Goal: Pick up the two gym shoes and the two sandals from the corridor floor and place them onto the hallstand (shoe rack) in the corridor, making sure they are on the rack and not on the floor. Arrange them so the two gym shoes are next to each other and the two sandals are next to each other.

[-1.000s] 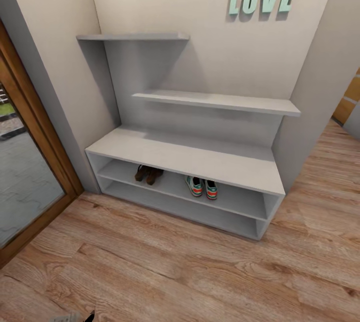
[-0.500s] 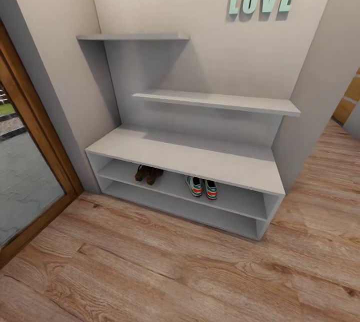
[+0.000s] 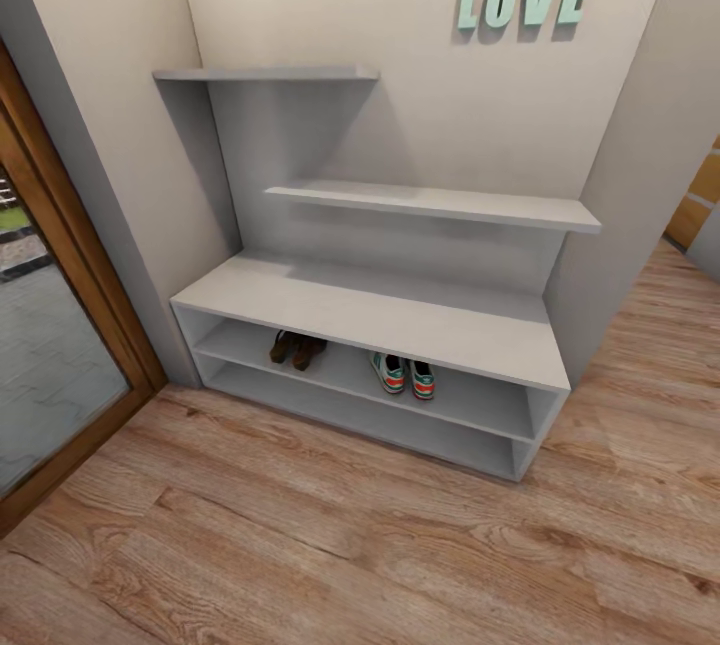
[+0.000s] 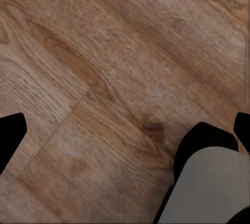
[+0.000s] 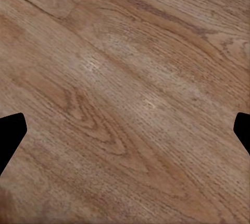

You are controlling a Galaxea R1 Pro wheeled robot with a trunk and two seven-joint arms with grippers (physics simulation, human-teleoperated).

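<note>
1. The shoe rack (image 3: 370, 310) is a wide light-grey unit against the wall: a low bench top, two open shelf tiers beneath it, and two staggered shelves above.
2. The two gym shoes (image 3: 403, 375), white with teal stripes and red-orange patches, stand side by side on the upper open tier, right of its middle.
3. The two sandals (image 3: 295, 349), dark brown, sit close together on the same tier, left of the gym shoes and apart from them.
4. The floor (image 3: 380, 545) is warm brown wood-grain plank.
</note>
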